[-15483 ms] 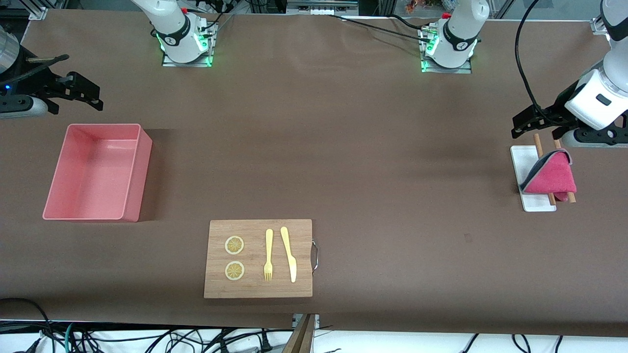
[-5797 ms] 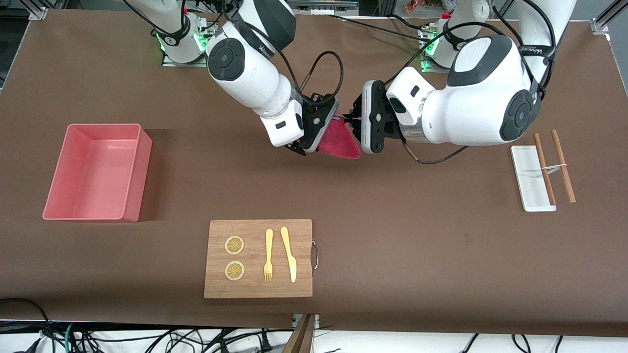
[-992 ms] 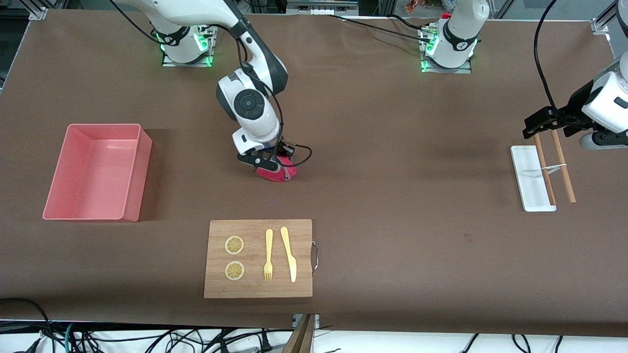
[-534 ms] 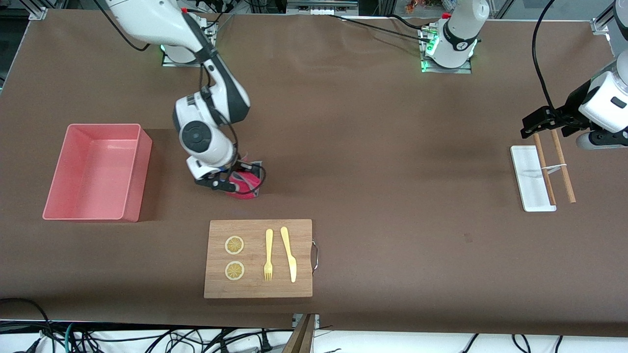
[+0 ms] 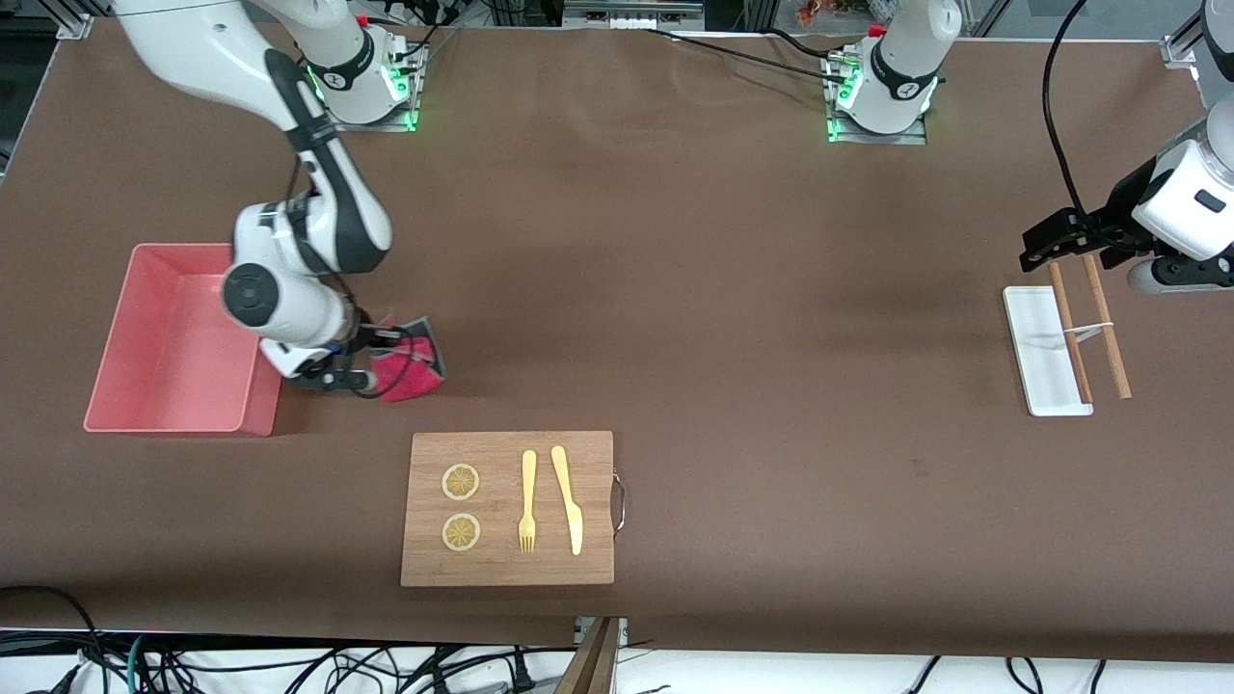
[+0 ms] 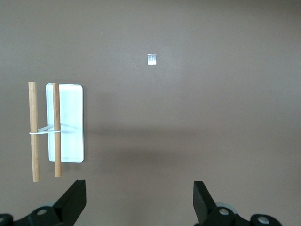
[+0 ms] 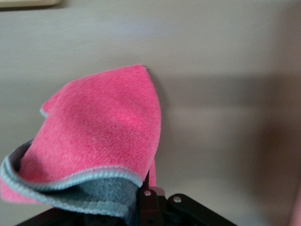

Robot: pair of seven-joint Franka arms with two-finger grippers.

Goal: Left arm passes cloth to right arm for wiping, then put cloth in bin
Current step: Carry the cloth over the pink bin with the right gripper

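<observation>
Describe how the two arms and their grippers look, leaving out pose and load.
Both arms are glossy white with dark grey joint caps and black cables. The right arm ends in a black gripper. The left arm has a white wrist shell and a black gripper with wedge-shaped fingers.

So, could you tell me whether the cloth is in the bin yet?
Not yet: the cloth hangs from the right tool beside the bin.

Under the left pincer (image 5: 1065, 253): white tray (image 5: 1036, 352) on the table (image 5: 771, 337), two wooden sticks (image 5: 1089, 328) just beside.
</observation>
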